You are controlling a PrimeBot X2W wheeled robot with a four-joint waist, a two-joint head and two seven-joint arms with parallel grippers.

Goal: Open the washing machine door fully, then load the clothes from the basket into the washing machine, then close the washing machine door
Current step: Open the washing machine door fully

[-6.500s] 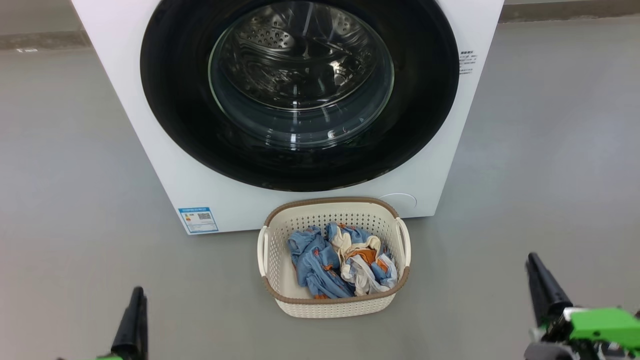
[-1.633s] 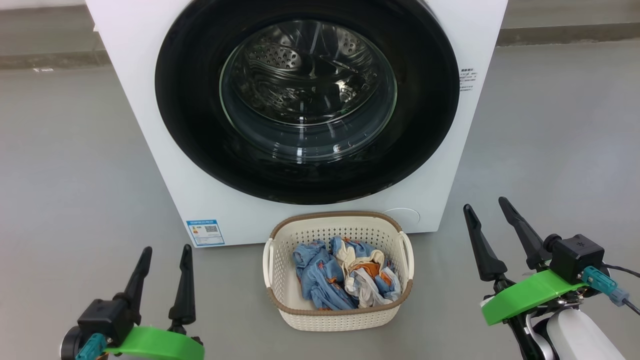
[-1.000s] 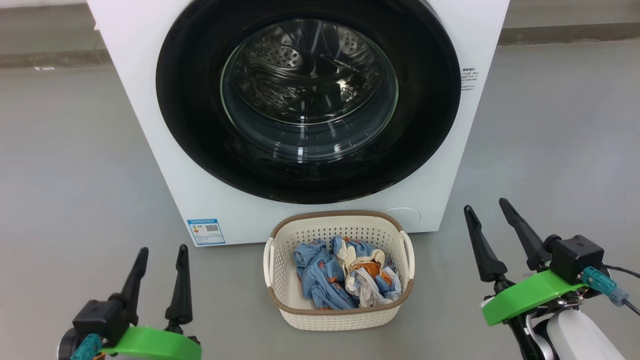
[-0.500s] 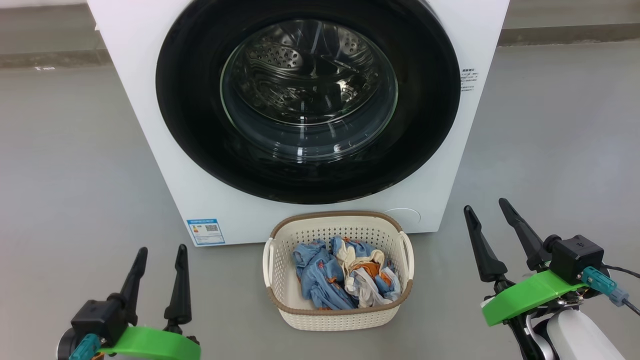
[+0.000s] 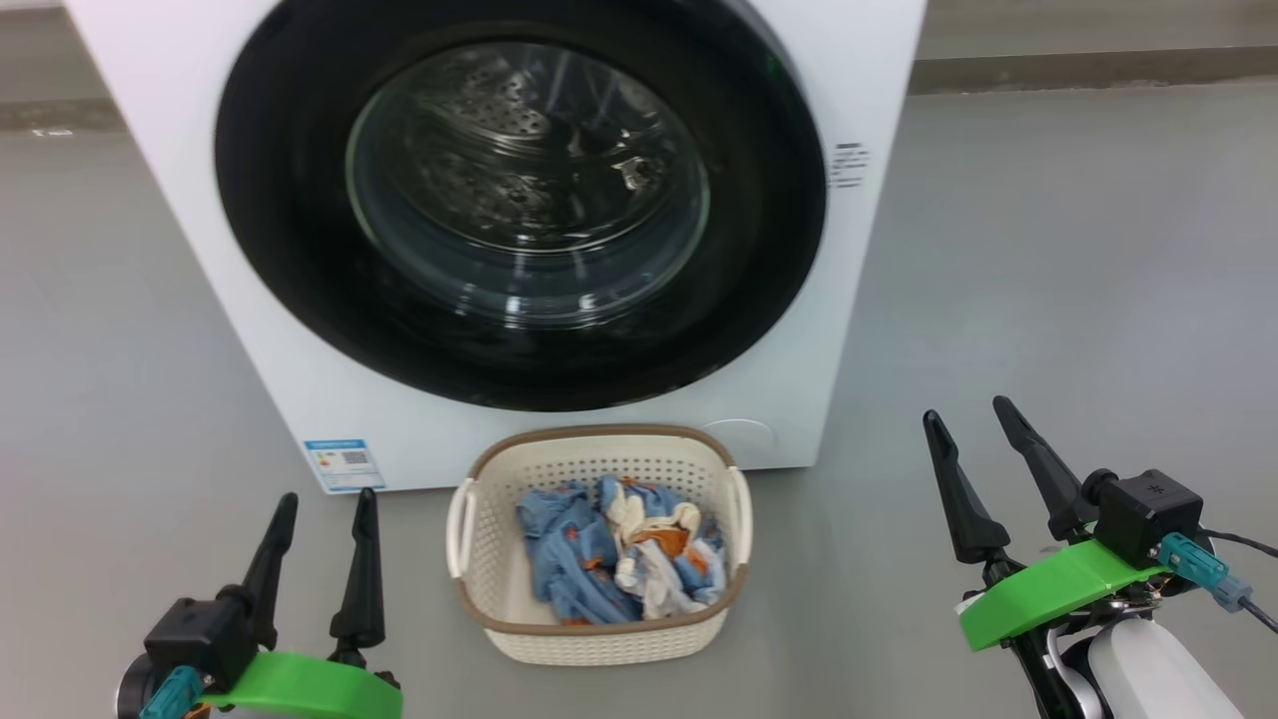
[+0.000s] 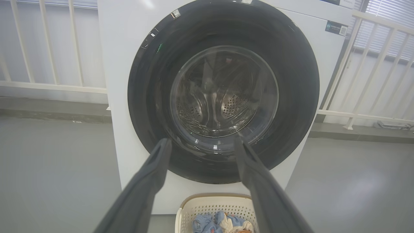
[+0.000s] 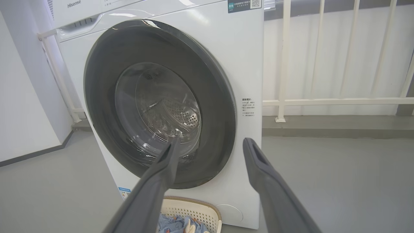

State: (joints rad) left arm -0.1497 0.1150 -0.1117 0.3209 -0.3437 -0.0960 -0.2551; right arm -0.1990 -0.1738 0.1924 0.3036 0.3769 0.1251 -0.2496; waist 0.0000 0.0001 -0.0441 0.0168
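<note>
The white washing machine (image 5: 250, 330) stands ahead with its round black-rimmed door (image 5: 759, 250) closed flush, the steel drum visible through the glass. The same door (image 6: 297, 81) faces my left wrist view, and in the right wrist view the door (image 7: 103, 97) is seen at an angle. On the floor in front sits the cream basket (image 5: 599, 644) holding blue, white and orange clothes (image 5: 619, 559). My left gripper (image 5: 324, 499) hovers open at the lower left, left of the basket. On the basket's far right, my right gripper (image 5: 968, 407) is open and holds nothing.
Grey floor (image 5: 1048, 250) spreads to both sides of the machine. A white railing (image 7: 323, 102) runs behind it along a low kerb. A blue label sticker (image 5: 342, 462) sits on the machine's lower left front. A white wall panel (image 7: 22, 97) stands to the machine's left.
The whole head picture has shifted left, so the camera turned right. Both grippers hold their places in the picture, still open. Door and basket stand as before.
</note>
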